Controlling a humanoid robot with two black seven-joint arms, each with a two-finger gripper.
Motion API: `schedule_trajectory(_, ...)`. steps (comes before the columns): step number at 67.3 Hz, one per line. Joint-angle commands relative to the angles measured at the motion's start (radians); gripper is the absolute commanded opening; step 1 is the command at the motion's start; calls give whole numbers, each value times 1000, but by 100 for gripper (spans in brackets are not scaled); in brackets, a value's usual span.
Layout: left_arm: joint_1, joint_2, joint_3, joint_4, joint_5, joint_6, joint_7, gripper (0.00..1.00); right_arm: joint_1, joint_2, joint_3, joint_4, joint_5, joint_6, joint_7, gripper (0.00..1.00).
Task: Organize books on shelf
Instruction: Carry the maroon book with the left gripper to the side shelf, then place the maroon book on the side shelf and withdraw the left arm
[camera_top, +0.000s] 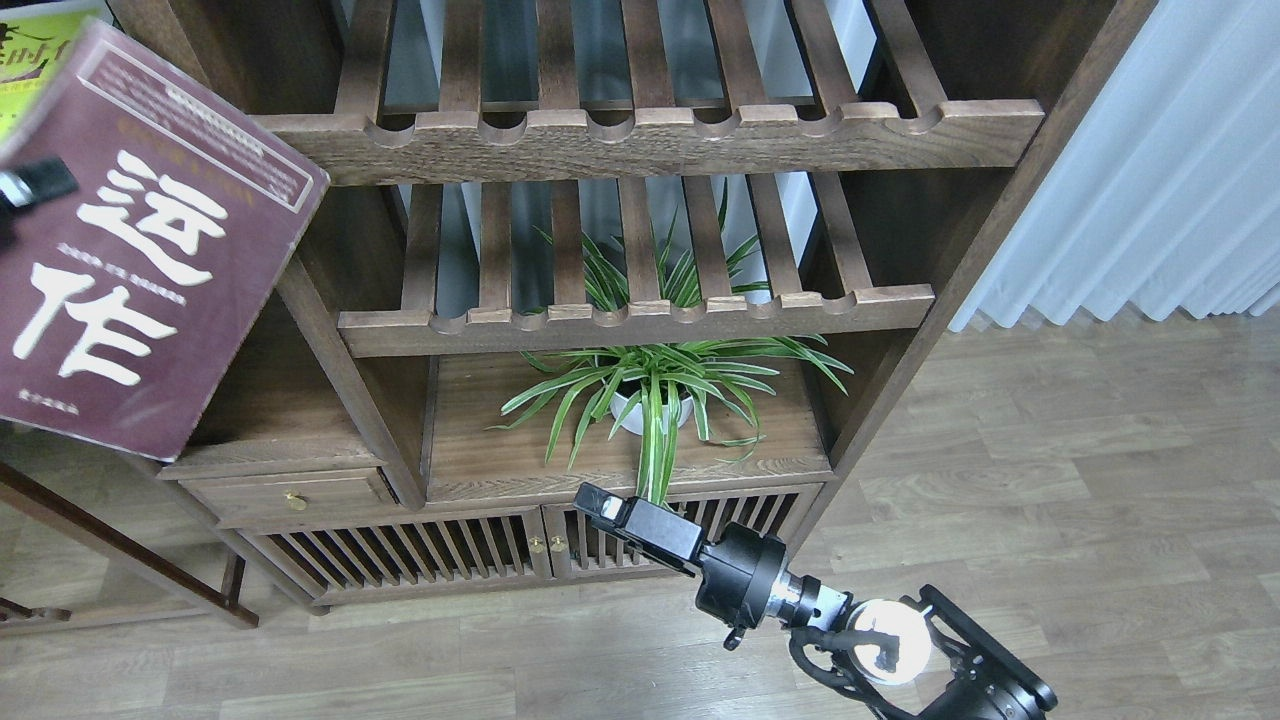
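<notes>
The thick maroon book with big white Chinese characters fills the upper left, tilted with its top leaning right. One finger of my left gripper lies over the cover at the book's left edge and holds it in front of the bookcase's left bay. The yellow-green book peeks out behind it at the top left corner. The book marked "300" is out of view. The solid dark-brown plank shelf lies under the maroon book's lower corner. My right gripper hangs low in front of the cabinet doors, empty; its fingers cannot be told apart.
Two slatted racks with scalloped front rails span the bookcase's right bay. A potted spider plant stands on the plank below them. A drawer with a brass knob and slatted cabinet doors sit underneath. A white curtain hangs at right above wood floor.
</notes>
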Motion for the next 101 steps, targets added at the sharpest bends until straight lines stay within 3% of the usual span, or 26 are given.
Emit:
schedule_trajectory(1,-5,43,-43,44,-2,0,2,0,0,0,-2,-2,0,0,0,97)
schedule_trajectory(14,-22,68,-52,138,-2,0,5,0,0,0,-2,-9,-2,0,0,97)
schedule_trajectory(28,-186,68,-19,201,-7,0,13,0,0,0,-2,-14,-2,0,0,97)
schedule_trajectory(52,-599,-1,359,337,4,0,60,0,0,0,-2,-14,-5,0,0,97)
schedule_trajectory(58,-690,-49,428,373,11,0,89,0,0,0,-2,-15,-5,0,0,97)
schedule_trajectory(60,-717,-66,449,389,12,0,109,0,-1,0,0,-15,-5,0,0,97)
schedule_trajectory(61,-758,-107,478,424,12,0,156,0,-1,0,-2,-15,-5,0,0,97)
schedule_trajectory(63,-778,-135,485,440,12,0,181,0,-1,0,0,-15,-5,0,0,97)
schedule_trajectory(75,-841,-260,486,511,12,0,270,0,-3,0,3,-14,-5,0,0,97)
schedule_trajectory(101,-929,-350,491,618,13,0,284,0,-9,0,14,-14,-5,0,0,97)
